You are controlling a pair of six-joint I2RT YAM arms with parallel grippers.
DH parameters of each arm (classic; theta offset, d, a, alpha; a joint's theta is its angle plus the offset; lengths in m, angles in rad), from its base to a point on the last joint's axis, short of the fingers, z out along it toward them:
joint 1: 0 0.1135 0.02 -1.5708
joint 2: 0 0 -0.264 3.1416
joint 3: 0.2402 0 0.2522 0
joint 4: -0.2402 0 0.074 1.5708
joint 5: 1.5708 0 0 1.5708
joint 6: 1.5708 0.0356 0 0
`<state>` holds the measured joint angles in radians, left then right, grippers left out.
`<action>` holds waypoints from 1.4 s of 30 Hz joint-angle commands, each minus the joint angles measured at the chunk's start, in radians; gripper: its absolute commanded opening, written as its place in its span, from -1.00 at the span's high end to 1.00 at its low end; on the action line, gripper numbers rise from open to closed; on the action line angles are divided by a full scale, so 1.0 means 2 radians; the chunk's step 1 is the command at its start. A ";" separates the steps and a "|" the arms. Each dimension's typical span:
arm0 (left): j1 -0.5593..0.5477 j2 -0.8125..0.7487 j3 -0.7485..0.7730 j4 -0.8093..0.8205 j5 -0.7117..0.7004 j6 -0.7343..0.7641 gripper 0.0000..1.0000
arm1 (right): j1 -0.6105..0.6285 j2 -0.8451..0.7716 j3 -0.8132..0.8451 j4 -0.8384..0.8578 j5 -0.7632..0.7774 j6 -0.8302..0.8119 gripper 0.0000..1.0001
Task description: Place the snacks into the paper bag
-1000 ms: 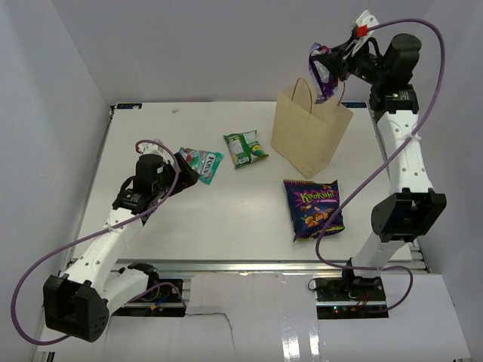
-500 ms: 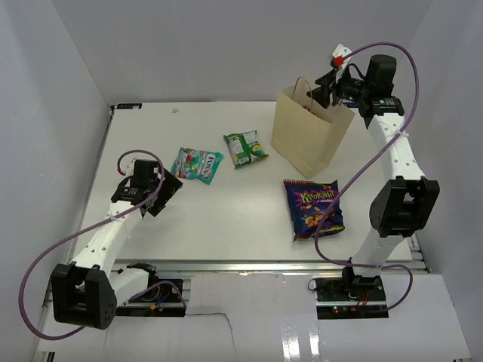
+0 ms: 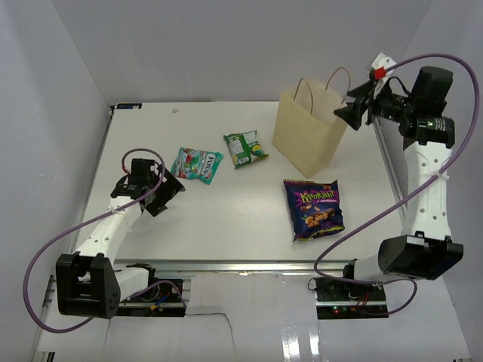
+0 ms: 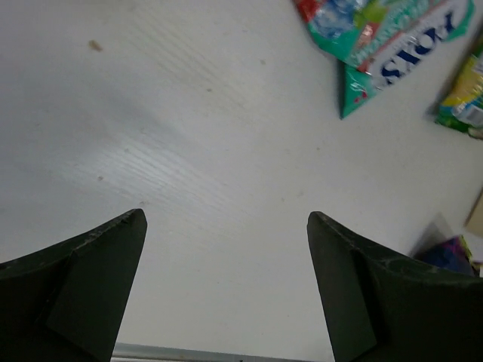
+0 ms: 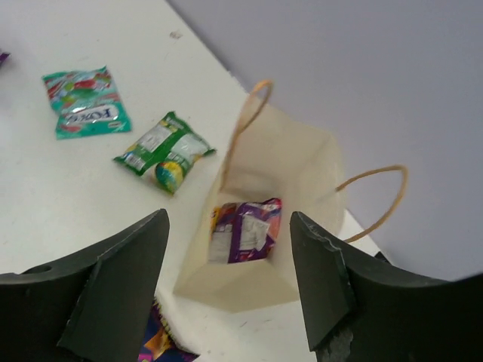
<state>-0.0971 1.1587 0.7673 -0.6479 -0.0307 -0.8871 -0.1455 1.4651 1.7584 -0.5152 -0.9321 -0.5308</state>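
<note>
Out at 9 o'clock on the white surface (image 3: 226, 219), the left claw (image 3: 164, 197) sits low with its two fingers spread wide and nothing between them; its wrist view shows only bare surface in the gap. At 1 o'clock from that claw lies a teal pouch (image 3: 197, 164), flat and apart from it. Just to the pouch's 2 o'clock is a green pouch (image 3: 245, 147), also flat, the two near each other but not touching. Toward 1 o'clock on the surface the paper bag (image 3: 309, 139) stands upright, mouth open and both handles up. The right wrist view looks down into it, showing a purple packet (image 5: 245, 230) lying at the bottom. At 6 o'clock from the bag a big purple bag (image 3: 314, 209) with yellow lettering lies flat on the surface. The right claw (image 3: 344, 108) hangs in the air at 3 o'clock from the bag's mouth, fingers parted and empty.
</note>
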 commanded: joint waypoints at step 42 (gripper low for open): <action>0.001 0.006 -0.085 0.296 0.347 0.071 -0.96 | 0.005 0.038 -0.535 0.146 0.113 0.295 0.07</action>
<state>-0.0956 1.1809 0.6018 -0.0868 0.6353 -0.7429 -0.1413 1.5135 0.7029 -0.1986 -0.6117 0.0628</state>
